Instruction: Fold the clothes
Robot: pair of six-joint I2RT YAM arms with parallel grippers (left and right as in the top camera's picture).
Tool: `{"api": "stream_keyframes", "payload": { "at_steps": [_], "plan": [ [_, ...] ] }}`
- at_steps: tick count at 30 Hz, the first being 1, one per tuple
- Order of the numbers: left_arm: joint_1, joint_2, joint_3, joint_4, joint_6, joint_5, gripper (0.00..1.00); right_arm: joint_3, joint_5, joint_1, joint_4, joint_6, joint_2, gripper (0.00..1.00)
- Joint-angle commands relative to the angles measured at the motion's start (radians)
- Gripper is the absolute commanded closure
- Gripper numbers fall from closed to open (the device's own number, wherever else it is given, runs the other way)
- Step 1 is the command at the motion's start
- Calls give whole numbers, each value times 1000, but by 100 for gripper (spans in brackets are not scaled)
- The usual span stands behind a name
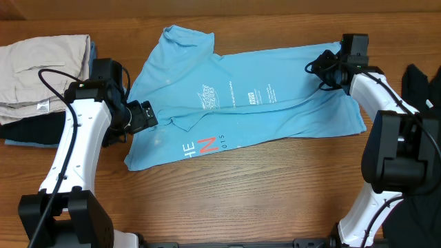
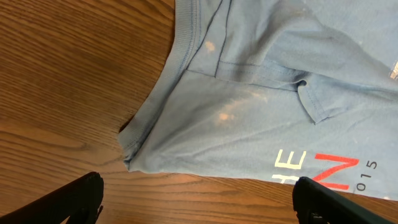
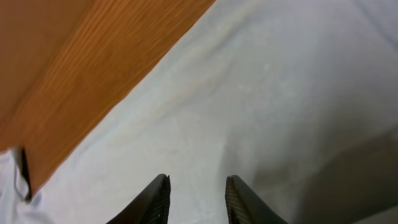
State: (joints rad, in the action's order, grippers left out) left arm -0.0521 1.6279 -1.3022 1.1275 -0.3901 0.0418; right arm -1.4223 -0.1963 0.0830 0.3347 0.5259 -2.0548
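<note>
The light blue T-shirt (image 1: pixel 241 103) lies spread across the wooden table (image 1: pixel 275 186), partly folded over itself, with its white and red lettering (image 1: pixel 207 146) near the front edge. At the shirt's left edge my left gripper (image 1: pixel 146 116) is wide open. In the left wrist view its fingers frame bare wood just short of the shirt's hem corner (image 2: pixel 134 155), and the gripper (image 2: pixel 199 202) holds nothing. My right gripper (image 1: pixel 324 67) hovers at the shirt's far right corner. In the right wrist view this gripper (image 3: pixel 197 190) is narrowly open over the cloth (image 3: pixel 249 93), with nothing pinched.
A folded beige garment (image 1: pixel 41 69) is stacked at the far left on dark cloth (image 1: pixel 27 127). A black garment (image 1: pixel 420 83) lies at the right edge. Bare wood runs along the table's front.
</note>
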Motion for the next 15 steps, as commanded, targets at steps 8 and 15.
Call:
{"api": "stream_keyframes", "payload": {
  "at_steps": [8, 15],
  "plan": [
    [11, 5, 5, -3, 1, 6, 0, -197, -119, -8, 557, -120, 133, 66],
    [11, 5, 5, -3, 1, 6, 0, 51, -109, -103, 400, 151, 100, 54]
  ]
}}
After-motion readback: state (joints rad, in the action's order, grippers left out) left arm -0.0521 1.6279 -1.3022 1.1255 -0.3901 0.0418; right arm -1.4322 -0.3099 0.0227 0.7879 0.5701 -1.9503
